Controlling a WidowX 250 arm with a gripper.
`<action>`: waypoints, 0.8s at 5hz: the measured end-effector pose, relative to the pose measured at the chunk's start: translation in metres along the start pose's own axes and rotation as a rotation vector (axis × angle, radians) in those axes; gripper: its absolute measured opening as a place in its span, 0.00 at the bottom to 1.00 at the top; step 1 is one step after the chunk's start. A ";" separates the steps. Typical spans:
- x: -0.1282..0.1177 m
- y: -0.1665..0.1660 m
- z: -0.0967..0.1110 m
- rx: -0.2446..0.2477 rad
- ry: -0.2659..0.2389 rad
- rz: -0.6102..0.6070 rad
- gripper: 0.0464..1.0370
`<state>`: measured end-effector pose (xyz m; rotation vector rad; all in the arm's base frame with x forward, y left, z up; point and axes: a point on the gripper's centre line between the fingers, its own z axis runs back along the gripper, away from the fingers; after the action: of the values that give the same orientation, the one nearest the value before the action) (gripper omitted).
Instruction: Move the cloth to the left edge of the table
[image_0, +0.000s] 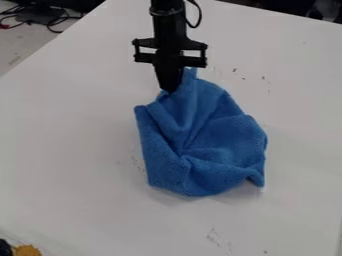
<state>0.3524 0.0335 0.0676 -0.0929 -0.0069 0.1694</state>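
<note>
At the near hem: the blue cloth (210, 155) is lying crumpled over the middle of the worktop (67, 155), probably trailing because only its opposite edge is being held.
At the pinched edge: the gripper (172, 91) is nipping gathered fabric, nearly closed, presumably for drawing it left.
Towards the far side: the narrower end is pointing, the long axis running near to far, leaning slightly left.

Soft, fairly even brightness across the white tabletop (67, 150), faint diffuse shadow below the blue cloth (224, 135).
</note>
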 end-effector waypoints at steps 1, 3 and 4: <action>-0.001 0.006 0.012 -0.045 -0.045 0.013 0.02; -0.021 0.039 0.031 -0.027 -0.158 0.103 0.02; -0.027 0.064 0.019 -0.039 -0.210 0.196 0.02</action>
<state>0.3146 0.0938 0.0803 -0.1143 -0.2107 0.3746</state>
